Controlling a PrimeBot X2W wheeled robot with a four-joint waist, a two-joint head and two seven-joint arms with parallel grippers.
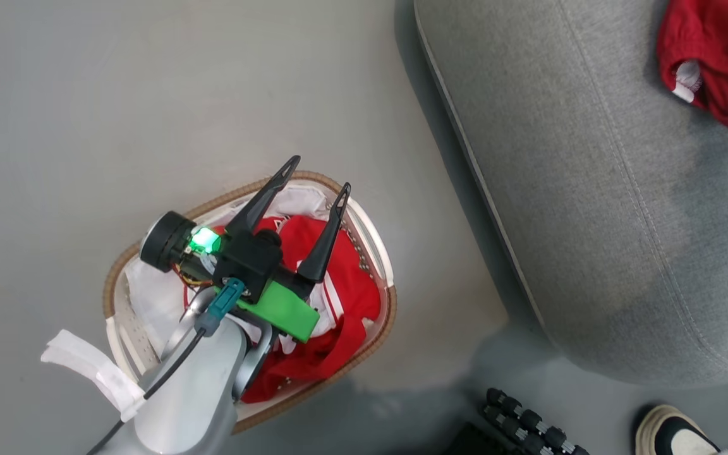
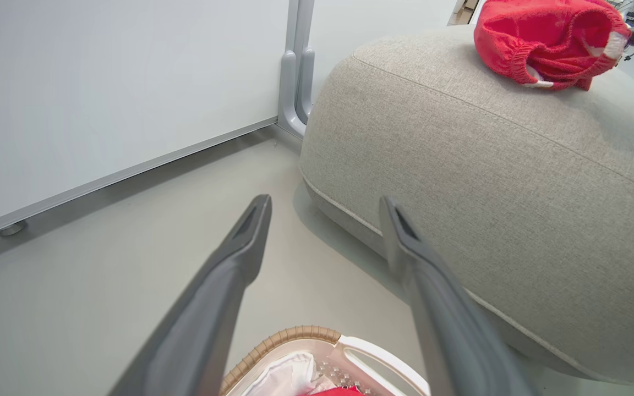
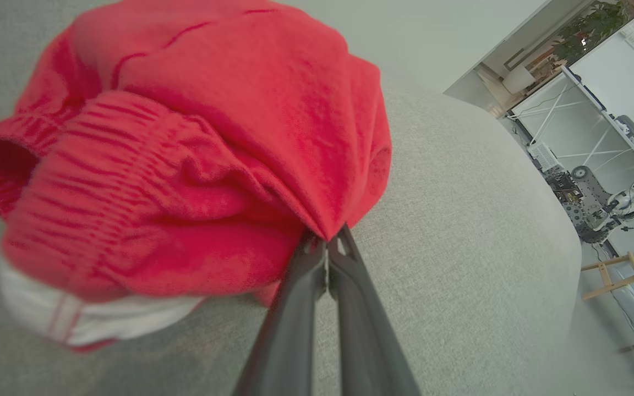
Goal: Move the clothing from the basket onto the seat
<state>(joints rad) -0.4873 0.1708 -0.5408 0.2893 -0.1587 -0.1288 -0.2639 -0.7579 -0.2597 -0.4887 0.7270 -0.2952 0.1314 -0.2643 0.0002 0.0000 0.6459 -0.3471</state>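
My right hand (image 3: 328, 243) grasps red knit shorts (image 3: 185, 165) on the grey fabric seat (image 3: 460, 231); my released left hand (image 1: 320, 175) waits over the white woven-rimmed basket (image 1: 391, 316) for more.

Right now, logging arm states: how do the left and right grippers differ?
The left gripper is open and empty; the right gripper is shut on the red shorts. The left gripper hangs above the basket; the right gripper is at the seat. Both are dark, two-fingered.

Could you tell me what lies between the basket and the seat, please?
Only bare grey floor separates the basket from the seat, as the head view shows.
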